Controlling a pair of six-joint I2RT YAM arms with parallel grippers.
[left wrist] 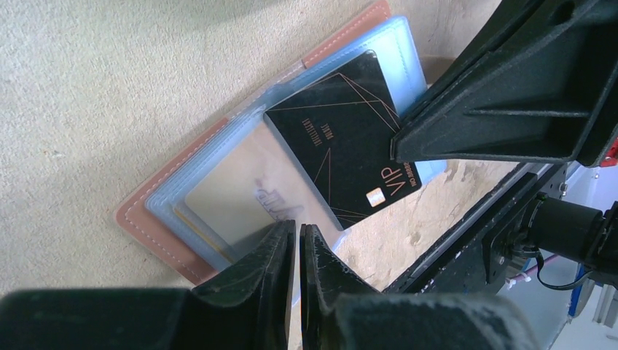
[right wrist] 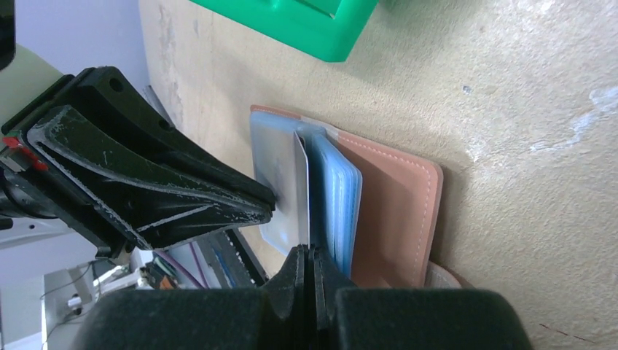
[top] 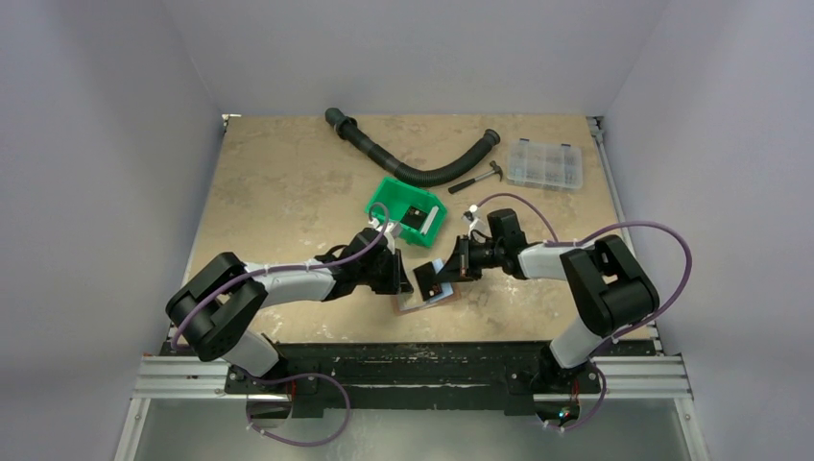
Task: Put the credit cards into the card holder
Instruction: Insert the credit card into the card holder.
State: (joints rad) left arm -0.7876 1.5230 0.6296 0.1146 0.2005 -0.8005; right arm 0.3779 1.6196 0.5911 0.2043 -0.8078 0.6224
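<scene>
Beige, mottled tabletop (top: 288, 192) lies under me, with pale walls on three sides, and both my arms meet over its near middle. The card holder (right wrist: 393, 211) lies open there, leather down, its blue plastic sleeves (left wrist: 233, 189) fanned upward.

My right gripper (right wrist: 307, 257) is clamped tight on the edge of a black credit card (left wrist: 342, 153). The card lies slanted across the top sleeve. I cannot tell whether its far end is inside the pocket or only resting on it. My left gripper (left wrist: 299, 237) sits at the sleeves' near edge, fingers almost together with a sliver of gap. Whether they pinch a sleeve or grip nothing, I cannot tell. A yellow edge shows in a lower sleeve, so one card may already be in.

I judge the step in hand to be seating this black card. The next move calls for squaring its leading edge to the pocket mouth and sliding it along the sleeve, with the holder kept from skating away.

Room is tight — my two grippers nearly touch over the holder, and the green bin (right wrist: 313, 29) stands just beyond it. The table's near edge is close behind. The hose (top: 413, 173), hammer (top: 477, 181) and compartment box (top: 544, 163) lie well apart at the far side.
</scene>
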